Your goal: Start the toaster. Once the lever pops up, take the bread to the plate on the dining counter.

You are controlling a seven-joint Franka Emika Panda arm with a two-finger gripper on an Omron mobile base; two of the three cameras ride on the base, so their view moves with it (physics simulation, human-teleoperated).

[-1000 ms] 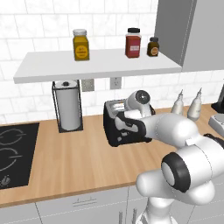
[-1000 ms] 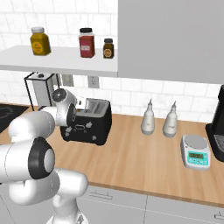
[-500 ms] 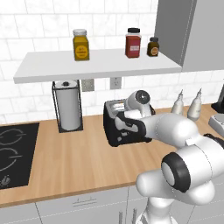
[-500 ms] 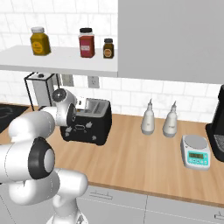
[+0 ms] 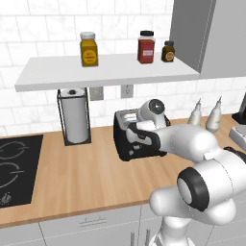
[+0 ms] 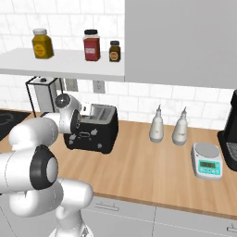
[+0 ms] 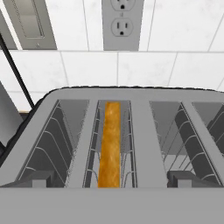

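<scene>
The black toaster (image 5: 126, 146) stands on the wall counter against the tiles, seen from the other side as the toaster (image 6: 95, 135). My gripper (image 7: 111, 180) hovers just above its silver slotted top (image 7: 142, 131), jaws open wide, one dark fingertip (image 7: 33, 179) at each side with nothing between them. The bread (image 7: 109, 144), a thin golden-orange slice, sits sunk in a slot left of centre, directly below the hand. In the base views my hand (image 5: 138, 130) rests over the toaster's top. The plate and the dining counter are out of view.
A paper towel holder (image 5: 74, 115) stands left of the toaster, and a cooktop (image 5: 12, 168) lies further left. Two pale bottles (image 6: 167, 127), a small scale (image 6: 207, 160) and a black coffee machine (image 6: 230, 134) stand to the right. Jars (image 5: 117, 48) sit on the shelf above.
</scene>
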